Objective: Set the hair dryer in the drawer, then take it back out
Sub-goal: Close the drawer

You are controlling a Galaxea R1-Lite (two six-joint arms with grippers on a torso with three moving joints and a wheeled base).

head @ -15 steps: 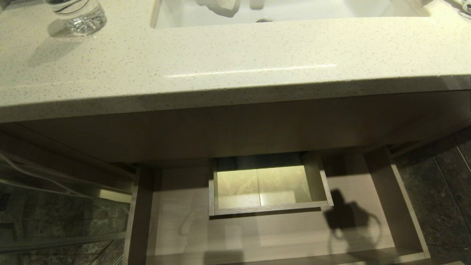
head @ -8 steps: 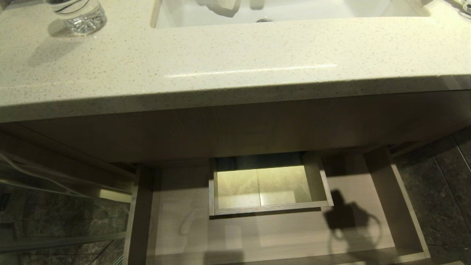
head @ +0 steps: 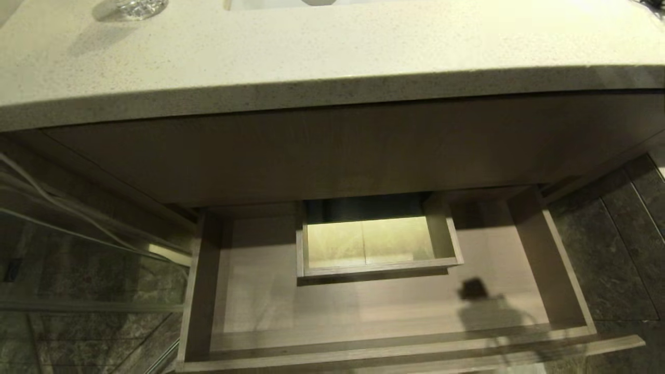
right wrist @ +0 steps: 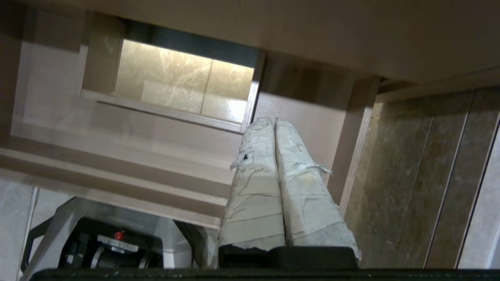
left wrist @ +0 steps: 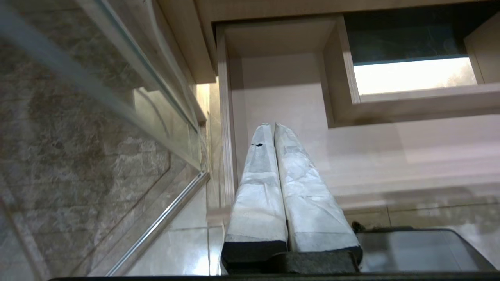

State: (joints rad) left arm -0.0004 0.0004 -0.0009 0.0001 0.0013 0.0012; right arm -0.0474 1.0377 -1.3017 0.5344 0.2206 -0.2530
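While the drawer (head: 384,317) stands pulled out below the speckled worktop (head: 332,57), no hair dryer shows in any view, inside it or on the worktop, so its direction from either claw and the lie of its long axis cannot be told. The right claw (right wrist: 273,123) hangs over the drawer's right side with its taped fingers pressed together, holding nothing. The left claw (left wrist: 272,127) is likewise pinched closed and bare, near the drawer's left wall.

Left hand (left wrist: 273,127) fingers pressed together, right hand (right wrist: 273,121) likewise closed, both empty
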